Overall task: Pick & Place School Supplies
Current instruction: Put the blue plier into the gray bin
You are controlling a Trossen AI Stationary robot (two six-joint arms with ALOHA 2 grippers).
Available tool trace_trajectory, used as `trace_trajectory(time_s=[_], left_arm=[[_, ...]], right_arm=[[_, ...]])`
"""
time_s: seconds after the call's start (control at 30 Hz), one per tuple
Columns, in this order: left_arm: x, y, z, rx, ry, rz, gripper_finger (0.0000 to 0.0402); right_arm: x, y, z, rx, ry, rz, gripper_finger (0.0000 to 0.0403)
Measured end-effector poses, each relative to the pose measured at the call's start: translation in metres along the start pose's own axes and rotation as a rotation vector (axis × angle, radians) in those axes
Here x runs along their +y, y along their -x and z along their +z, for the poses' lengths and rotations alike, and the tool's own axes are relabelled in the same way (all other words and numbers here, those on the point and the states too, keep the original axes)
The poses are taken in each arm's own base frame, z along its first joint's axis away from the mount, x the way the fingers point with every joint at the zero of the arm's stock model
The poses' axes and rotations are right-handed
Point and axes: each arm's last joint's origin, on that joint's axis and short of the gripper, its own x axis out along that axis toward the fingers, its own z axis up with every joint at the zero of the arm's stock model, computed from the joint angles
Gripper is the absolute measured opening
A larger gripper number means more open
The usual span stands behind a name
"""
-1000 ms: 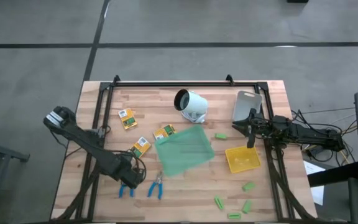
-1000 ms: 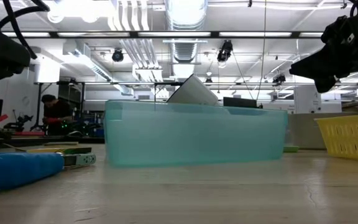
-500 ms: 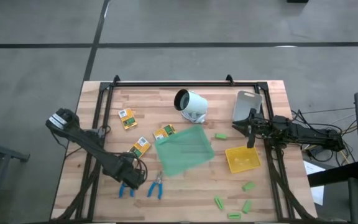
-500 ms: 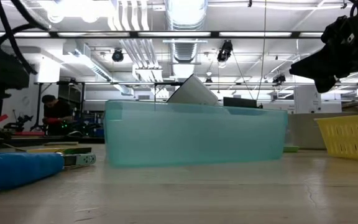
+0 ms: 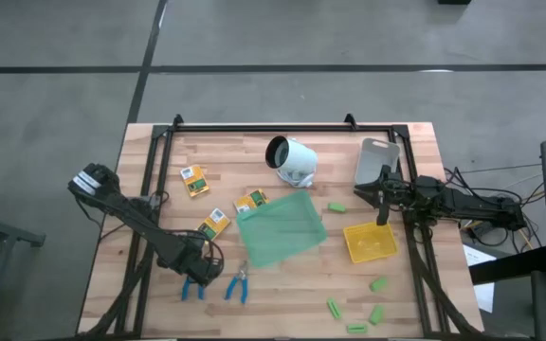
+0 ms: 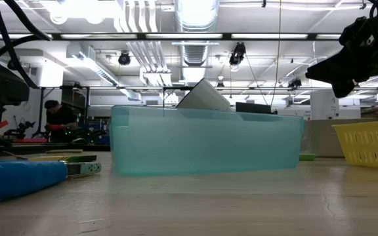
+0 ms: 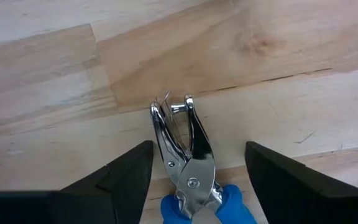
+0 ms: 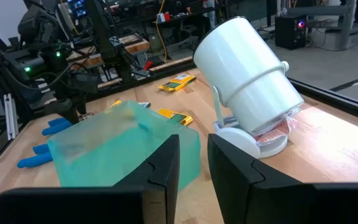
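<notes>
Translucent green tray (image 5: 281, 230) is lying ahead of the right pincer (image 8: 193, 146). White tipped lamp-like fixture (image 5: 292, 161) is sitting ahead too. The pincer is hanging between yellow tray (image 5: 370, 242) and grey flat slab (image 5: 375, 163). A person (image 6: 53, 118) is standing far behind.

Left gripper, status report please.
Left gripper open, straddling blue-handled tool on table. Tool not gripped yet. Right gripper idle above yellow tray. Nothing in the way.

Even overhead light, desk (image 5: 282, 313) evenly bright in high view, shadows soft and faint. Low view: ceiling lights (image 6: 77, 8) blow out to glare, arms go to silhouette, foreground blue handle (image 6: 18, 178) soft. Left wrist view sharp, specular glints on chrome tool (image 7: 182, 146) between left end effector (image 7: 194, 180) fingers.
</notes>
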Motion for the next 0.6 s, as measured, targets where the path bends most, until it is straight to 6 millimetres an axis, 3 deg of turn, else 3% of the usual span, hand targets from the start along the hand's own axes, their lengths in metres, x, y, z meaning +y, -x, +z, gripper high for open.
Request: trace_trajectory(time_s=[0.6], left_arm=[[0.0004, 0.0007, -0.0003, 0.007, -0.003, -0.001, 0.015]], right_arm=[[0.0, 0.0, 0.0001, 0.0, 0.0, 0.0, 0.0082]])
